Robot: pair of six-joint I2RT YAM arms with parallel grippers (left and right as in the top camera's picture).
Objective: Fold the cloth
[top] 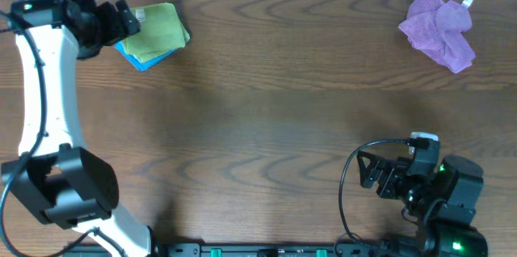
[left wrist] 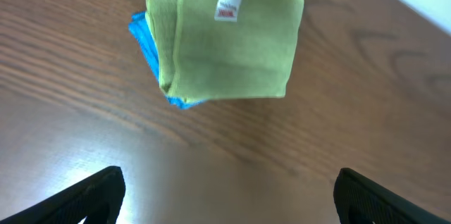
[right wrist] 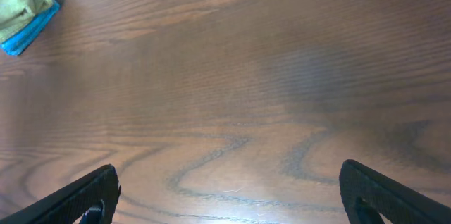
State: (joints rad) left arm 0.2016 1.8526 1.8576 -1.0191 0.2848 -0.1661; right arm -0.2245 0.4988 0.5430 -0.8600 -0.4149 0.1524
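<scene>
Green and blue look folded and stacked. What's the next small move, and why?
Probably send the right hand toward the crumpled purple cloth. It is the only cloth not folded, it lies on that arm's side, and that hand is open and empty. The left hand is open beside the green cloth stacked on the blue cloth, both folded.

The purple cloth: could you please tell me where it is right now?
In the overhead view, the crumpled purple cloth lies at the far right corner of the table, opposite the folded green cloth at far left.
</scene>
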